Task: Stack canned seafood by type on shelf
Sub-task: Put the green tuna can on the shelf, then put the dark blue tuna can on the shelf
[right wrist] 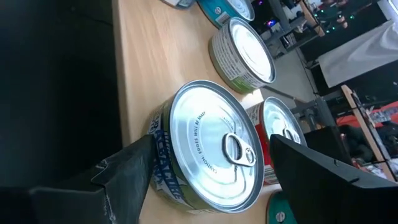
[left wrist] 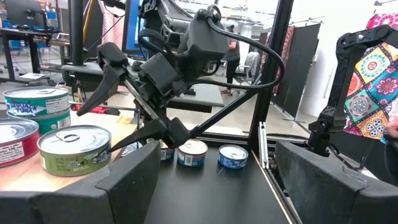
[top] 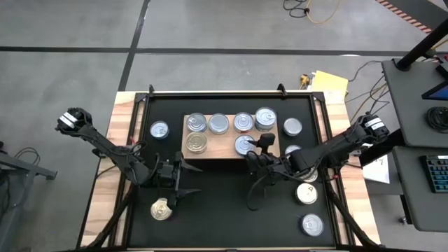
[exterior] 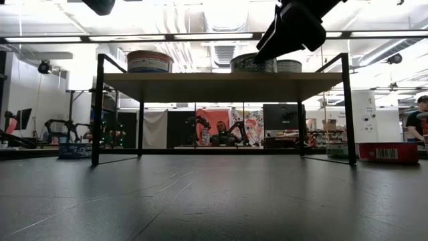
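— Right gripper (top: 253, 148) first: where is it, and how do its fingers stand?

— Over the near right corner of the shelf (top: 222, 151), fingers spread either side of a silver-lidded tin (right wrist: 208, 152) with blue side lettering. Its wrist view shows the tin standing on the wood between the two pads, a narrow gap showing only on the right; whether either pad touches I can't tell. The overhead view shows most of that tin, just left of the gripper.

— And the left gripper (top: 183, 179)?

— Fingers apart, holding nothing, over the black mat (top: 224, 224) just in front of the shelf.

— Count the cans for me, nearest first.

— Overhead: on the mat, a gold-lidded tin (top: 162, 209) near the left gripper, two at the near right (top: 311, 225) (top: 306, 192), then farther back two partly hidden by the right arm, one right of the shelf (top: 292, 127) and one left of it (top: 159, 129). Seven. On the shelf, six positions; the far right one (top: 265, 117) looks stacked.

— The low view?

— Only three tins (exterior: 150, 61) over the shelf's edge, which stands on thin black legs.
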Controlling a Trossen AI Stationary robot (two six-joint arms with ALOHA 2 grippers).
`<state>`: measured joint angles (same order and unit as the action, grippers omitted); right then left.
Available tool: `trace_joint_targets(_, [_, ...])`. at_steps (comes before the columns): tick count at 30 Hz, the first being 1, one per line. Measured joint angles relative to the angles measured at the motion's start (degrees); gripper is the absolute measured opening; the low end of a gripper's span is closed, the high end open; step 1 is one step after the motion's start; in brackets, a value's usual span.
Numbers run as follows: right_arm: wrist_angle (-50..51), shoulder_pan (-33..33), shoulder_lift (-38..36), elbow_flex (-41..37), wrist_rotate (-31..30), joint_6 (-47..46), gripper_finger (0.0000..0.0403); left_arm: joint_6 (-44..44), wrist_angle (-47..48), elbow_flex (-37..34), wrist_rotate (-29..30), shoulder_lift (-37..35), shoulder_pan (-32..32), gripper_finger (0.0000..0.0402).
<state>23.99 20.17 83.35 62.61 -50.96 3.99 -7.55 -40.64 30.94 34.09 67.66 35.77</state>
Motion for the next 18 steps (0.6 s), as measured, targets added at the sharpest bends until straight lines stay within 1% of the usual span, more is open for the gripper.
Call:
trace_joint_targets(5, [0.0,-1.4,0.0,0.0,0.0,0.5,0.0313,0.0,0.0,0.0,0.0,0.0,0.0,0.0301])
trace_joint_targets(10, [-0.2,-1.4,0.0,0.0,0.4,0.5,0.0319,0.0,0.0,0.0,0.0,0.0,0.0,0.0301])
trace_joint_targets(14, [-0.3,-0.2,-0.4,0.0,0.4,-1.4,0.0317,0.0,0.0,0.0,0.0,0.0,0.0,0.0301])
trace_joint_targets(18, [-0.3,2.1,-1.0,0.0,0.4,-3.0,0.0305,0.0,0.5,0.0,0.0,0.0,0.0,0.0301])
